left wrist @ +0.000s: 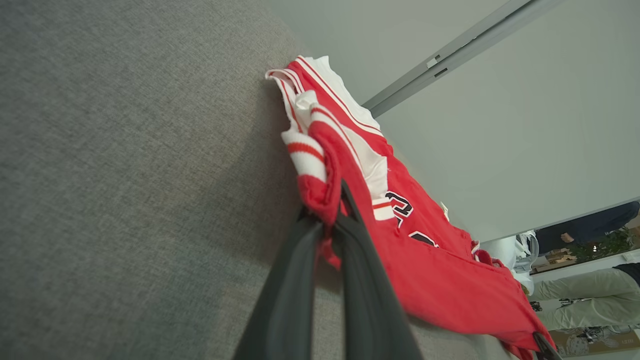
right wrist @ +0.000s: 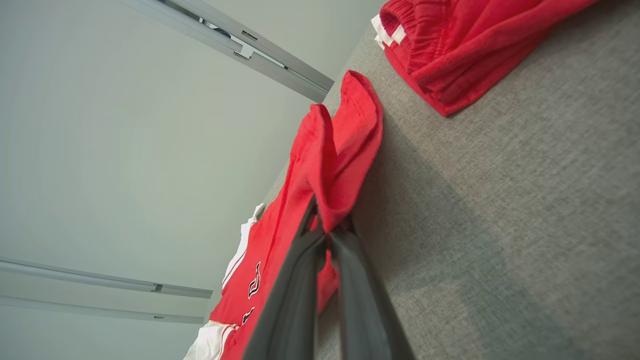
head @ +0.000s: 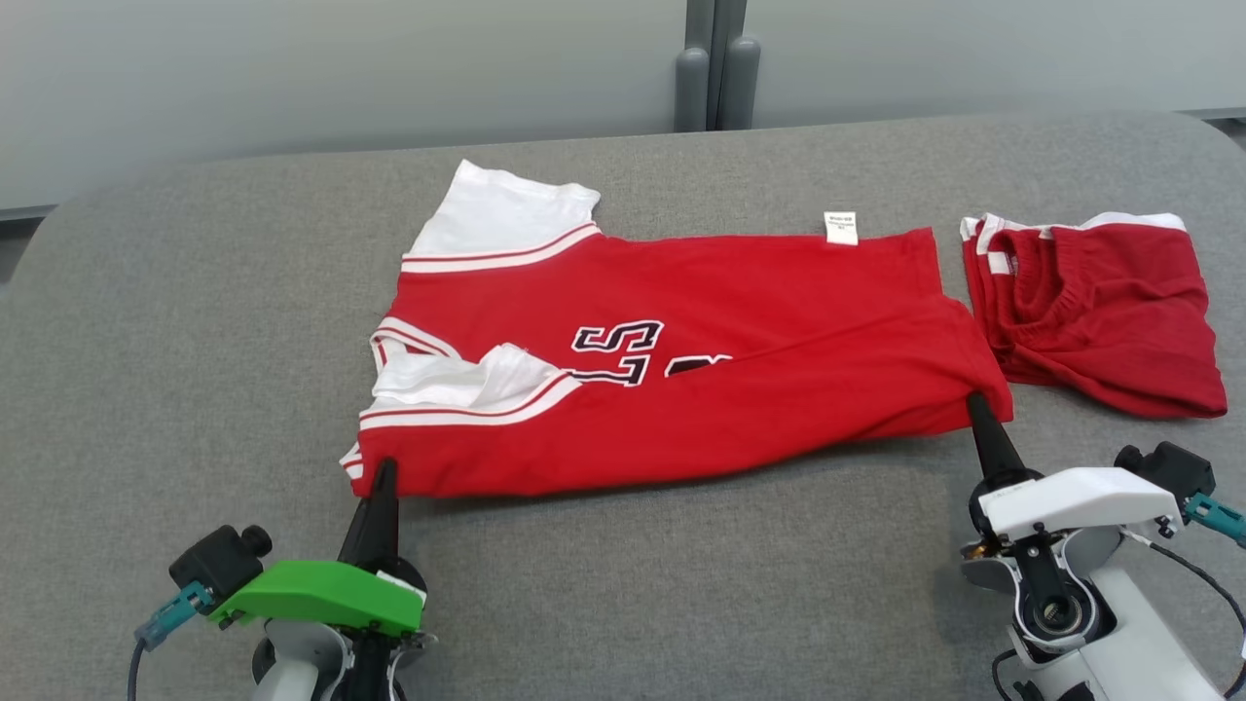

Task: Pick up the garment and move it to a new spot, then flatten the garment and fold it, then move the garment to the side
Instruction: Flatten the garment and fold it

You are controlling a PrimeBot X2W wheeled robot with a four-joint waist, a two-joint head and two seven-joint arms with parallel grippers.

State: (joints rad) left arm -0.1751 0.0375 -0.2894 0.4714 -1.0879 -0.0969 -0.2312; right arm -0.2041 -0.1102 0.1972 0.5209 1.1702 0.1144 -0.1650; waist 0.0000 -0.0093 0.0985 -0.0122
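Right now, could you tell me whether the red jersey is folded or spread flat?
Partly folded: the red jersey lies with its near side doubled over, covering part of the number.

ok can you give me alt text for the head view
A red jersey with white sleeves lies spread on a grey table, its two near corners pinched by the left claw and the right claw. Folded red shorts lie on the table to its right.
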